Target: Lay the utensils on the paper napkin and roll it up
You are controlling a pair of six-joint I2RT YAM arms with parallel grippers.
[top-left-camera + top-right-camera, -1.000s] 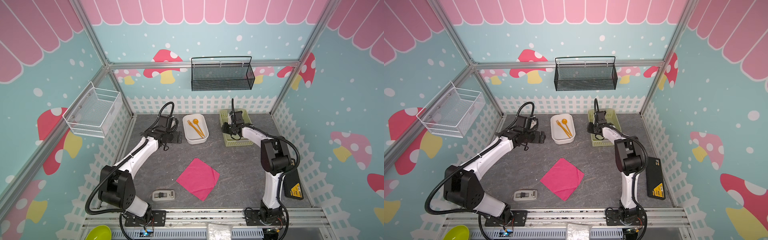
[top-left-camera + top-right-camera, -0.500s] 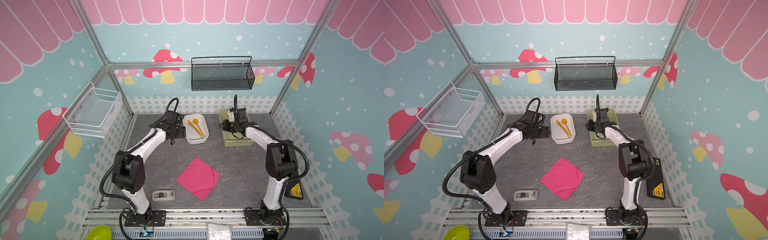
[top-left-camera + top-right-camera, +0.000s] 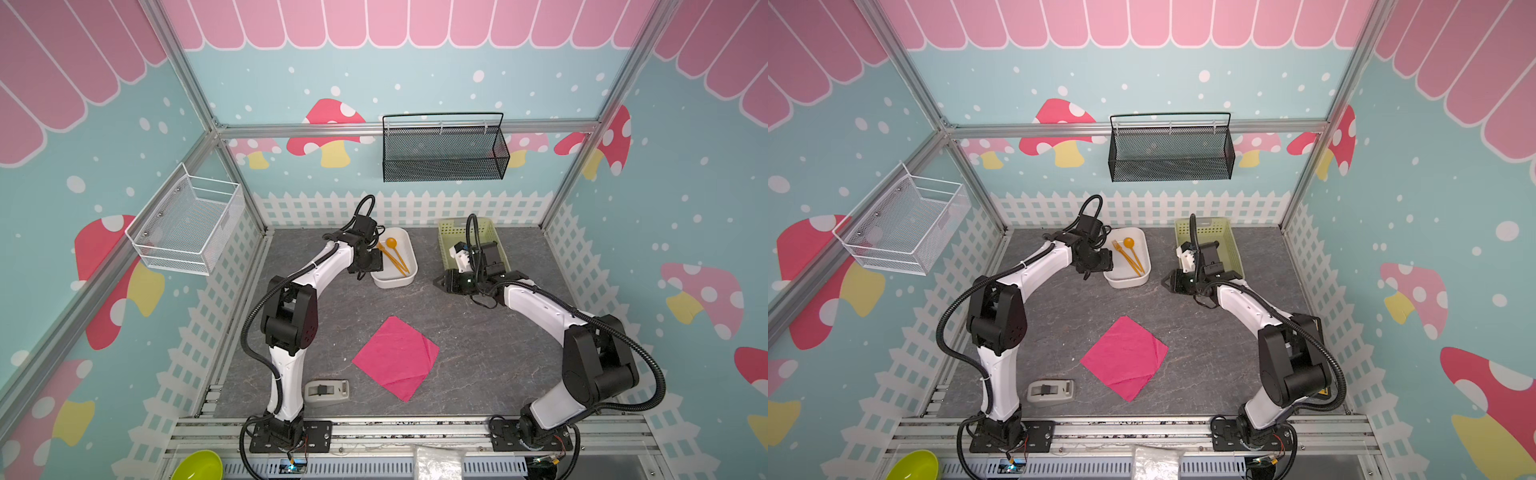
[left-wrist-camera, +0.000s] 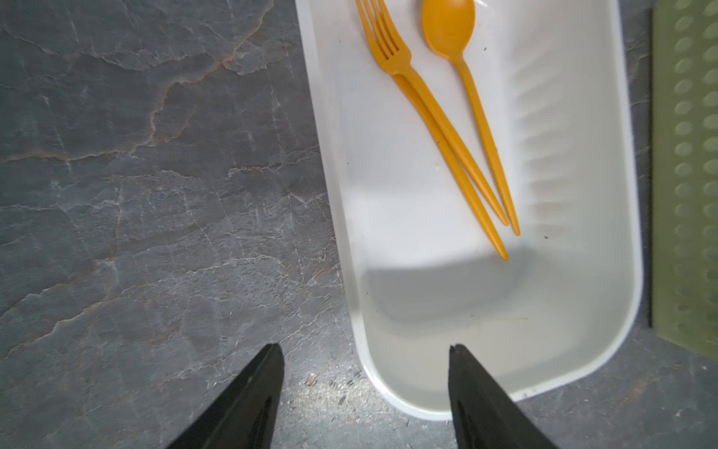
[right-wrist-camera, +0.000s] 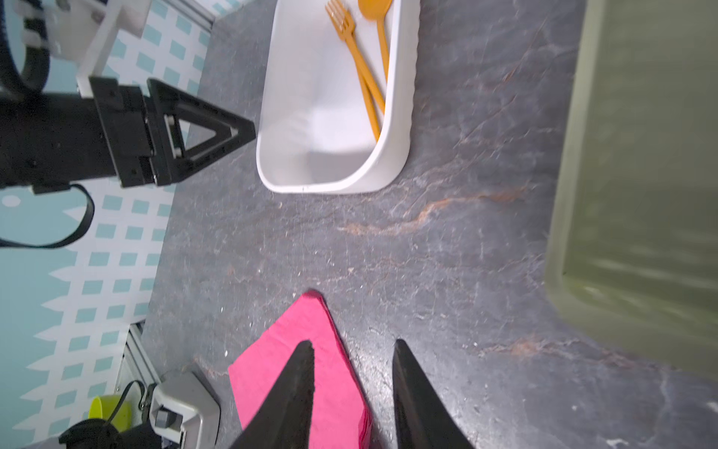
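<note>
An orange fork (image 3: 388,255) (image 3: 1124,254) (image 4: 427,101) (image 5: 349,42) and an orange spoon (image 3: 391,242) (image 3: 1128,242) (image 4: 450,23) (image 5: 375,7) lie side by side in a white tray (image 3: 395,284) (image 3: 1127,284) (image 4: 338,194) (image 5: 396,116). My left gripper (image 3: 374,266) (image 3: 1106,266) (image 4: 365,346) (image 5: 241,132) is open at the tray's near left corner, one finger over the table and one over the tray. The magenta napkin (image 3: 395,357) (image 3: 1125,357) (image 5: 264,373) lies flat mid-table. My right gripper (image 3: 440,282) (image 3: 1169,282) (image 5: 353,342) is open and empty, right of the tray.
A green perforated basket (image 3: 446,232) (image 3: 1183,228) (image 5: 641,194) stands right of the tray, behind my right gripper. A grey tape dispenser (image 3: 326,392) (image 3: 1050,392) sits near the front edge, left of the napkin. Wire baskets (image 3: 444,153) hang on the walls.
My left gripper moved right to the tray's edge and its jaws narrowed. My right gripper came off the green basket upward and toward the front of the table.
</note>
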